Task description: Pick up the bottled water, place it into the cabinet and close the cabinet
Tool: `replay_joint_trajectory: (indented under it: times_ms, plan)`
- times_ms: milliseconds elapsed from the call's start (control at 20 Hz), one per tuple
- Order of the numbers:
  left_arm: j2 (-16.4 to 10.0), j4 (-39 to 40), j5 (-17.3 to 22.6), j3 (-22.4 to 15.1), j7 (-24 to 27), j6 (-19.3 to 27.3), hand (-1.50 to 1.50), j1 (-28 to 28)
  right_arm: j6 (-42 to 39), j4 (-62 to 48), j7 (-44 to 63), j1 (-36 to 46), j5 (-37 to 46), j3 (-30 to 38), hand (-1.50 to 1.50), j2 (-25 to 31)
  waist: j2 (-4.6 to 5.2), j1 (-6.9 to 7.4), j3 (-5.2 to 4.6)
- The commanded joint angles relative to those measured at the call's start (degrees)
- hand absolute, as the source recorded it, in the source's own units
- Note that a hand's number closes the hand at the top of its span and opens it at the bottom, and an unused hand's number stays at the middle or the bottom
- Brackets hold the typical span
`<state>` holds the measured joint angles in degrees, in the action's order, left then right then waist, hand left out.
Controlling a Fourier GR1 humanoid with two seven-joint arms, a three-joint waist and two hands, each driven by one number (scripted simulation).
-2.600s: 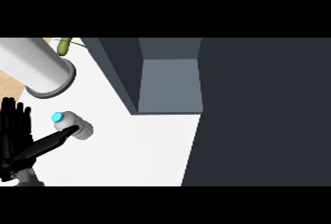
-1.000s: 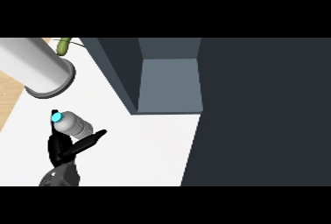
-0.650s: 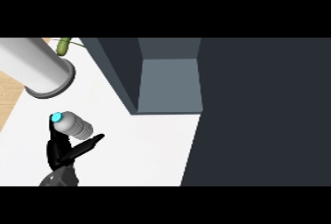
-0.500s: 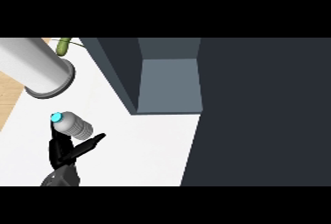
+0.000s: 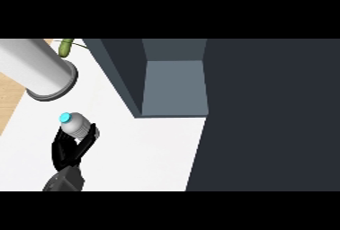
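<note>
The bottled water (image 5: 76, 126), clear with a turquoise cap, is tilted with its cap toward the upper left over the white counter (image 5: 146, 155). My left hand (image 5: 66, 152) reaches up from the lower left. Its fingers and thumb are curled round the bottle's lower end and hide that end. To the upper right the dark grey cabinet stands open, its lighter inner floor (image 5: 174, 87) showing. Its large dark door panel (image 5: 272, 112) fills the right side. My right hand is out of sight.
A tall grey cylinder (image 5: 36, 72) with a rimmed base stands at the upper left, close to the bottle. A green stem (image 5: 65, 46) shows behind it. The counter's left edge runs beside a strip of wooden floor (image 5: 12, 96).
My left hand came in from the left edge, where it stood open, and closed round the bottle. Over the last second hand and bottle have shifted only slightly to the right.
</note>
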<state>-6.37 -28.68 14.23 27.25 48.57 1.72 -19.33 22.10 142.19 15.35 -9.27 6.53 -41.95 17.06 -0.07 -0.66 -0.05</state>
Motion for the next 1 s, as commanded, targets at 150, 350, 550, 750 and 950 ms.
replay_joint_trajectory:
  times_ms: [150, 350, 550, 750, 950]
  plan:
    - [-3.1, 3.4, 2.9, 0.9, 0.4, -5.7, 1.50, -2.2, -1.0, 8.9, -0.2, -4.8, 1.8, 1.3, -1.50, 4.7, 0.05, -0.27, 0.01]
    - [-0.3, 3.4, 2.1, -1.3, 4.2, -8.1, 1.50, -0.7, 0.5, 3.5, 0.3, -0.8, 6.0, -1.2, -1.50, 2.2, 0.04, 0.04, -0.02]
    - [4.6, -0.1, -4.3, -10.1, 2.7, -11.3, 1.50, 1.2, 0.5, 2.6, -1.0, -0.8, 1.9, 0.8, -1.50, 2.8, -0.18, 0.25, 0.06]
    - [6.2, -5.8, -2.6, -14.8, 1.3, -13.6, 1.50, 4.7, 1.1, 5.3, 3.5, 0.3, 4.4, 0.4, -1.50, 2.9, -0.26, 0.58, 0.05]
    - [6.3, -14.3, -0.9, -20.4, 0.1, -12.5, 1.50, 10.1, -0.2, 7.0, 0.3, -2.2, 0.5, 3.6, -1.50, 5.2, -0.23, 0.67, 0.10]
